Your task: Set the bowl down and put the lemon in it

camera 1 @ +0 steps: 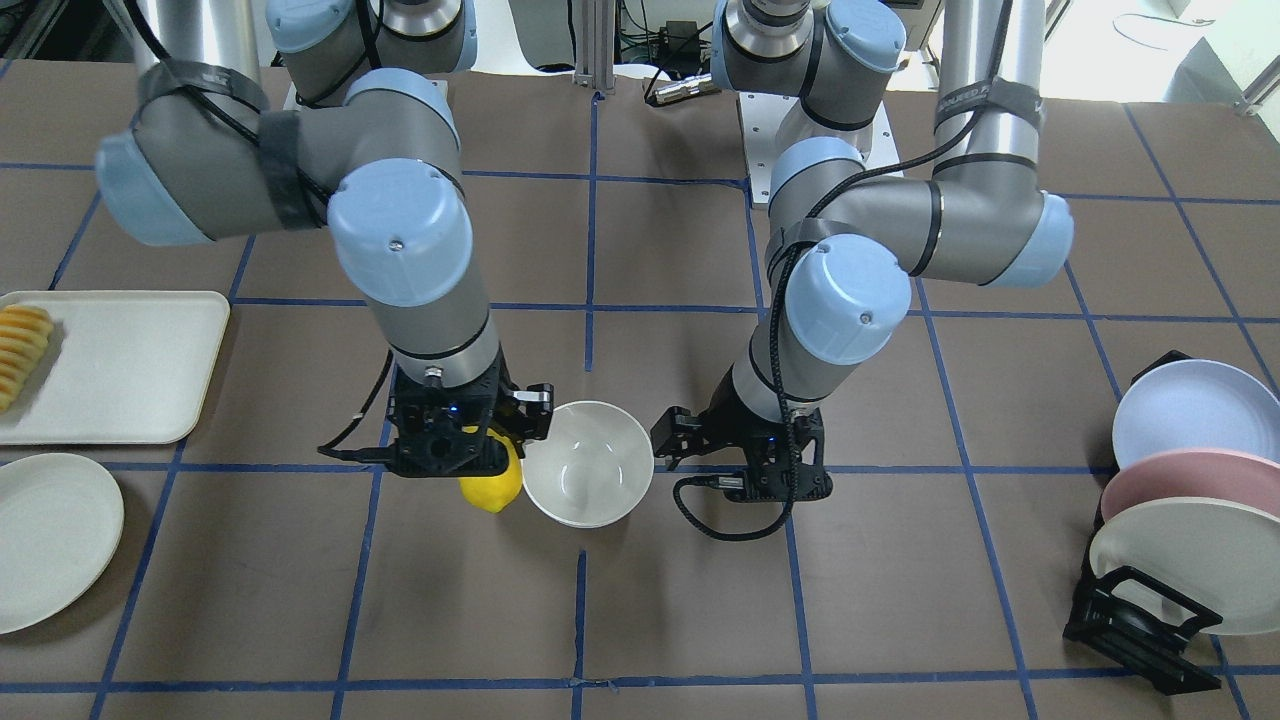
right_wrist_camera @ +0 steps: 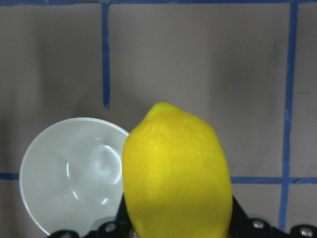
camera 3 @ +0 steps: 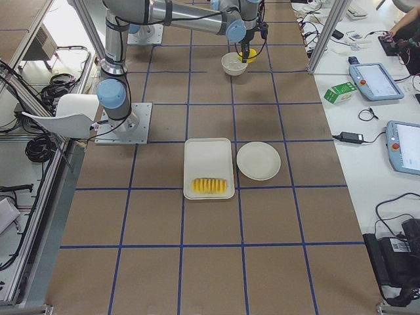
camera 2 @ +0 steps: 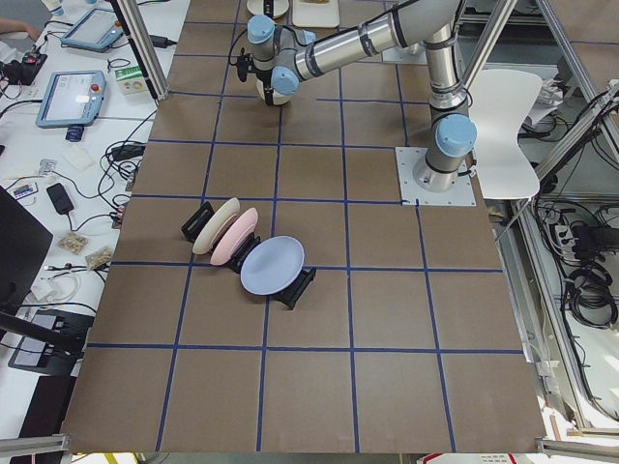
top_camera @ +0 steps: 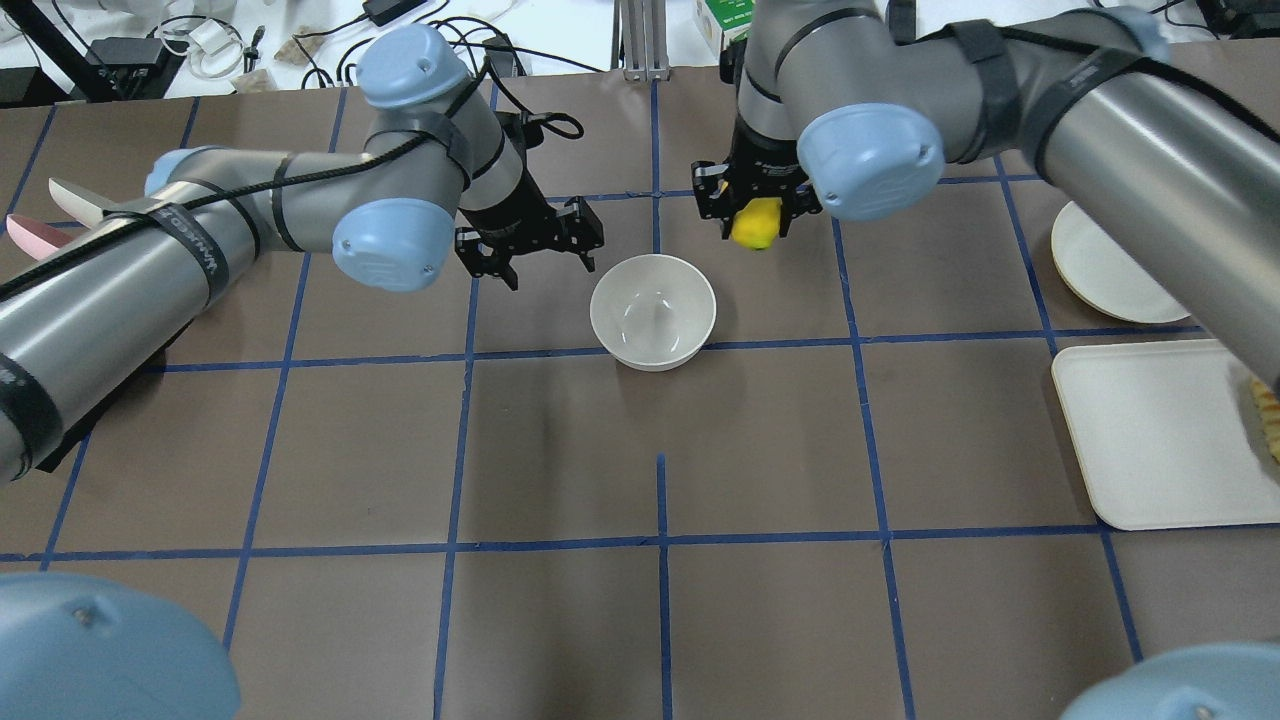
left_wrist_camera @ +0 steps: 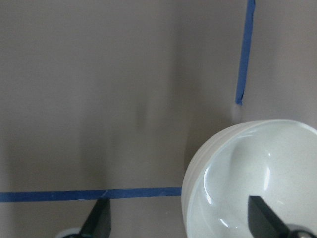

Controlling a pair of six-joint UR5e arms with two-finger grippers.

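Note:
The off-white bowl [camera 1: 588, 465] stands upright and empty on the brown table, also in the overhead view [top_camera: 653, 310]. My right gripper [camera 1: 478, 468] is shut on the yellow lemon [camera 1: 492, 490] and holds it above the table, just beside the bowl's rim. In the right wrist view the lemon [right_wrist_camera: 176, 173] fills the middle, with the bowl [right_wrist_camera: 69, 173] below and to its left. My left gripper [top_camera: 535, 248] is open and empty on the bowl's other side. In the left wrist view the bowl [left_wrist_camera: 257, 168] shows under and between its fingertips [left_wrist_camera: 101, 220].
A white tray [camera 1: 130, 370] with a ridged bread roll and a white plate [camera 1: 50, 540] lie on my right side. A black rack with three plates [camera 1: 1185, 480] stands on my left side.

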